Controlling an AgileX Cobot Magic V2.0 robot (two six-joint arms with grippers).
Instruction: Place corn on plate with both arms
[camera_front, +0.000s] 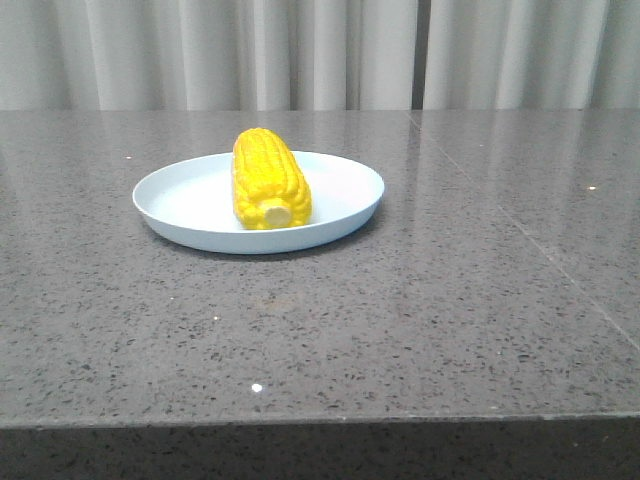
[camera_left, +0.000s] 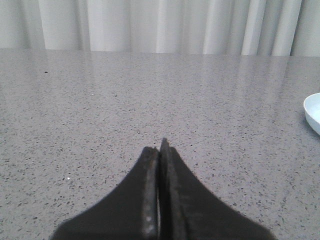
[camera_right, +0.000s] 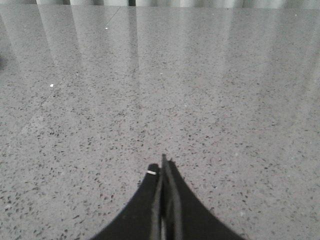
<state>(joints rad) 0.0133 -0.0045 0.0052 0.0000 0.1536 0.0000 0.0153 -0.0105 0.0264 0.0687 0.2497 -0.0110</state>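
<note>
The yellow corn (camera_front: 269, 179) lies on the pale blue-white plate (camera_front: 180, 205) in the middle of the grey table, its pale stub end toward the camera. No arm shows in the front view. My left gripper (camera_left: 159, 146) is shut and empty over bare table; the plate's rim (camera_left: 312, 111) shows at the edge of the left wrist view, well apart from it. My right gripper (camera_right: 163, 162) is shut and empty over bare table. The corn and the plate do not show in the right wrist view.
The grey speckled stone table (camera_front: 450, 320) runs to a front edge near the bottom of the front view. White curtains (camera_front: 320, 50) hang behind its far edge. A seam in the tabletop (camera_front: 520, 230) runs on the right side.
</note>
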